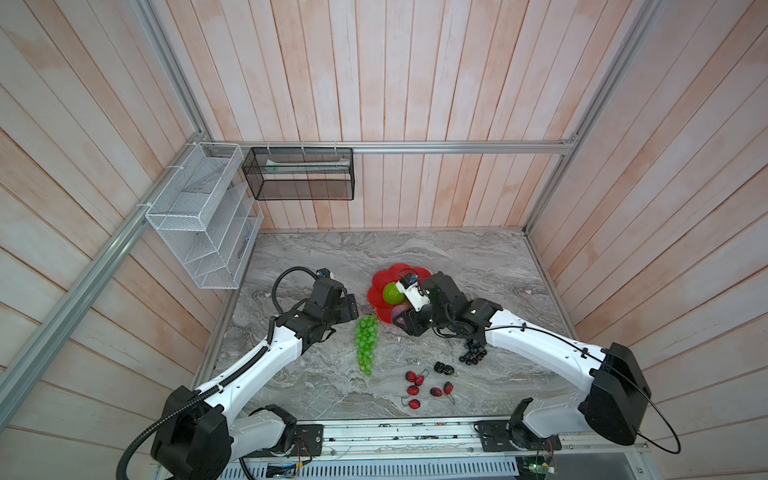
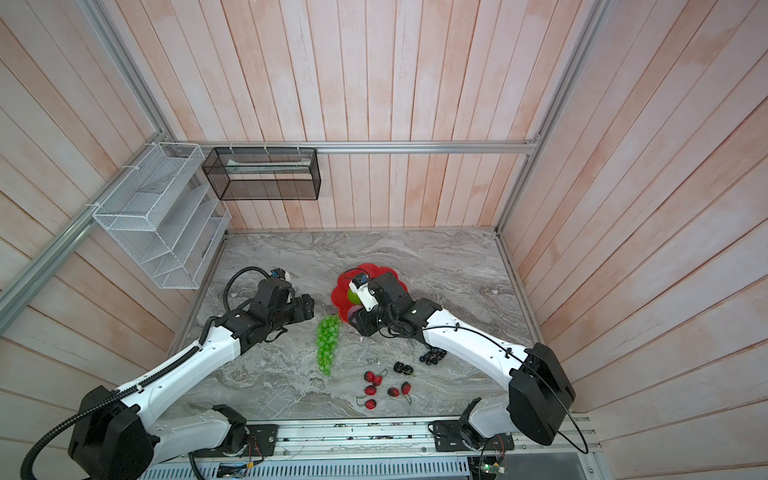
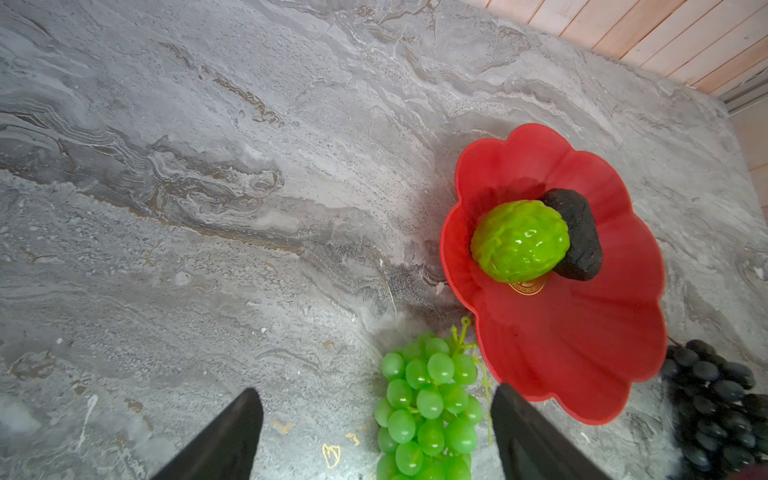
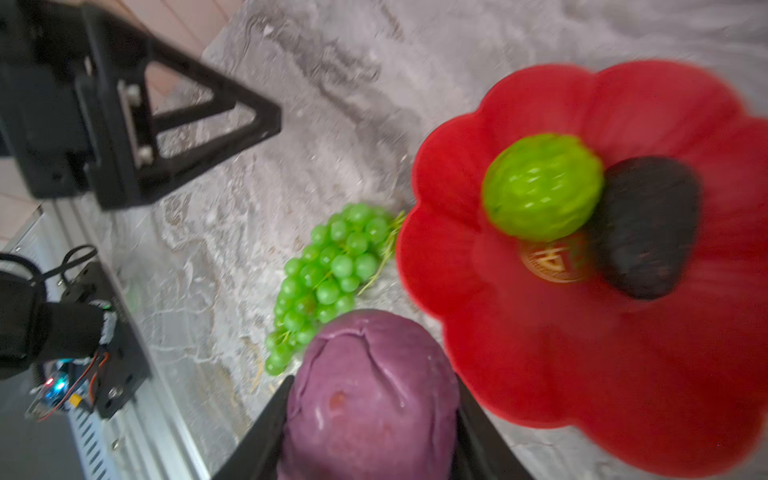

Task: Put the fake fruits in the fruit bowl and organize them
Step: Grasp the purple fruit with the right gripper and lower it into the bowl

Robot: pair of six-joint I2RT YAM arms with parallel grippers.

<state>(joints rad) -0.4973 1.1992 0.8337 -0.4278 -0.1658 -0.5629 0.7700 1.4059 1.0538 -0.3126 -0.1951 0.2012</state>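
Plainly visible in right claw, small purple ball.

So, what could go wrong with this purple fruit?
The purple ball in the right end effector may hit the lime-green ball or dark oval at the centre of the bowl and roll out. The end effector is near the rim; a nudge could push the bowl into the green grapes.
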